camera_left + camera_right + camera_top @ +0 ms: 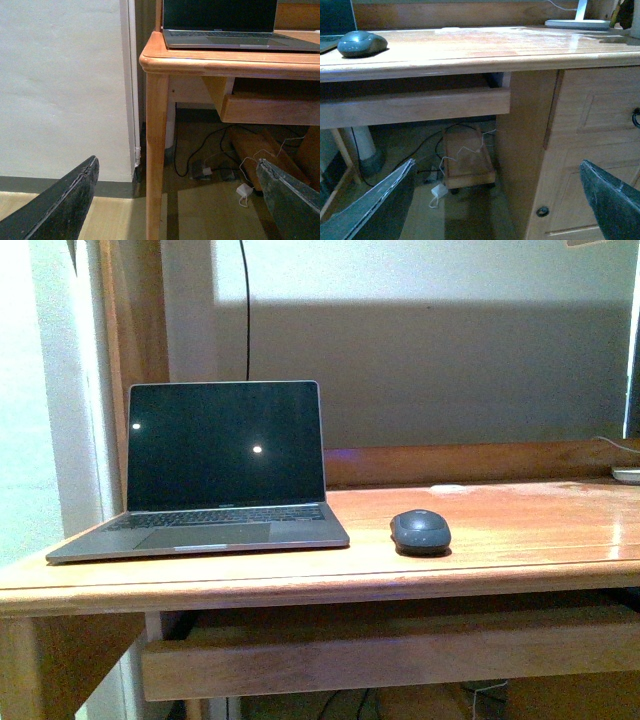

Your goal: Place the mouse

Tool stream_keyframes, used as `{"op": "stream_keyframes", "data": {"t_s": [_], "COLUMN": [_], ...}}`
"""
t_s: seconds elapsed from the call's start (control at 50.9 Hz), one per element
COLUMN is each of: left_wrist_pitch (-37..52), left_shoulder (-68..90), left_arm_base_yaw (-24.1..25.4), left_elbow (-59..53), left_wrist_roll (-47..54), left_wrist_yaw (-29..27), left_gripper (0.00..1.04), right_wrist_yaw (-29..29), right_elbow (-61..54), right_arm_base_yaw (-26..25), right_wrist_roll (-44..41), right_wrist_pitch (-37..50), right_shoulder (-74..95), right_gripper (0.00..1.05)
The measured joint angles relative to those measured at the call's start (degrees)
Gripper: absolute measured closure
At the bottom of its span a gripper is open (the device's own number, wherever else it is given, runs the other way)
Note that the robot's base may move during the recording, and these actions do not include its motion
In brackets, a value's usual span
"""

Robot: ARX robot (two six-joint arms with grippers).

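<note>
The dark grey mouse [421,531] lies on the wooden desk [520,530], just right of the open laptop [215,470]. It also shows in the right wrist view [362,43] near the desk's front edge. Neither arm shows in the front view. My left gripper [180,200] is open and empty, held low below the desk top, in front of the desk's left leg [156,150]. My right gripper [502,200] is open and empty, also below the desk top, facing the drawer cabinet [590,135].
The laptop's screen is dark. A white lamp base [577,22] stands at the desk's back right. Under the desk are cables, a white charger [244,192], a small wooden trolley [467,160] and a wooden crossbar [390,655]. A wall [60,85] stands left of the desk.
</note>
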State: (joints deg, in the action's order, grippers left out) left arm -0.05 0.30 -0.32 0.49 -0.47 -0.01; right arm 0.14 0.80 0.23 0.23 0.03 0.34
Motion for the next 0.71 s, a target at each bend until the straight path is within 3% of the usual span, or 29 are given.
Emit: {"op": "stream_keyframes", "data": {"t_s": [0.707], "left_wrist_pitch": [0.0], "left_shoulder": [0.0], "left_arm_base_yaw": [0.0], "left_elbow": [0.0], "left_wrist_roll": [0.0], "left_wrist_yaw": [0.0], "left_gripper": [0.08], "right_wrist_yaw": [0.0], "right_elbow": [0.0], "right_arm_base_yaw": [0.0], "right_wrist_roll": [0.0], "right_wrist_pitch": [0.0], "right_shoulder": [0.0], "right_gripper": [0.07]}}
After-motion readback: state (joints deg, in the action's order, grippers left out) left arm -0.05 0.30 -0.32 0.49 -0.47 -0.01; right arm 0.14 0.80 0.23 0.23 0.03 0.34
